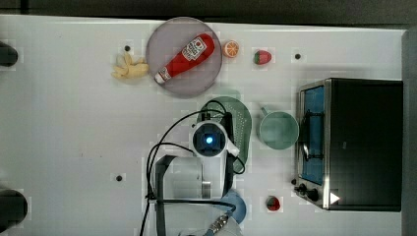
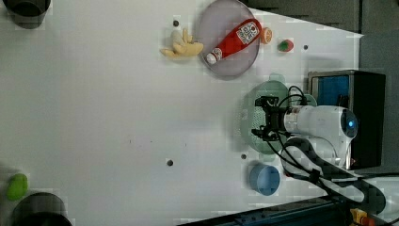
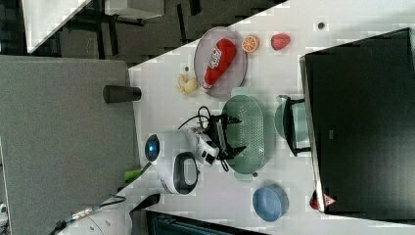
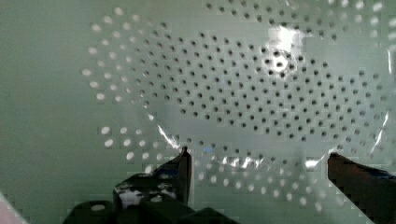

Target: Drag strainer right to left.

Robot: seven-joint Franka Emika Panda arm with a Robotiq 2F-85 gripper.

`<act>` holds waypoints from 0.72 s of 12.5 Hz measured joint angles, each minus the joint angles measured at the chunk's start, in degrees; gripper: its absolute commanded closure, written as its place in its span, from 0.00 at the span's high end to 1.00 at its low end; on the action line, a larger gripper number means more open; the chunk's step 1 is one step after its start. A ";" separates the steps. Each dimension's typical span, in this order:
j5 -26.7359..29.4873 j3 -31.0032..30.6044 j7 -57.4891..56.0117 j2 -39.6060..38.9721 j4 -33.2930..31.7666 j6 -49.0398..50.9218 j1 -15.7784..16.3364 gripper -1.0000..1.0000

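From the wrist view I have the pincer [image 4: 257, 163] spread wide and empty, fingertips down inside the strainer [image 4: 243, 93]. The strainer sits on the bench [image 1: 74, 123] beside the mug [image 1: 279, 130], so I judge the drag not yet begun.

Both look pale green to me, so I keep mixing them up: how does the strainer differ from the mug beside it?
The strainer is a long oval; the mug is round and smaller. The strainer's bottom is dotted with holes and it has small end tabs; the mug's inside looks plain, with one side handle. The open pincer is over the strainer; nothing is over the mug. Both are pale green and upright.
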State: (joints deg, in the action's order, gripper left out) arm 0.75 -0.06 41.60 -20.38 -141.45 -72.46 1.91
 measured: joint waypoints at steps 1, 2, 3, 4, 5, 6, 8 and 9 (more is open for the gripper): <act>-0.70 -0.62 1.37 -0.73 -0.56 -2.01 -0.03 1.00; -1.57 -0.61 1.90 -1.69 -0.67 -1.90 0.44 1.00; -0.95 -0.20 2.27 -2.34 -0.67 -2.29 1.31 1.00; -1.35 -0.40 2.27 -2.77 -0.22 -2.91 1.48 1.00; -2.25 -0.12 2.38 -2.76 0.11 -2.46 1.91 1.00; -1.84 -0.24 2.46 -2.81 0.22 -1.85 2.06 1.00; -0.80 -0.03 2.49 -3.27 0.34 -1.51 3.17 1.00; -1.08 0.36 2.49 -3.29 0.45 -1.06 4.19 1.00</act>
State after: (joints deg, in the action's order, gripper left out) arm -0.33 0.30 44.09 -23.67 -141.00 -73.52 6.11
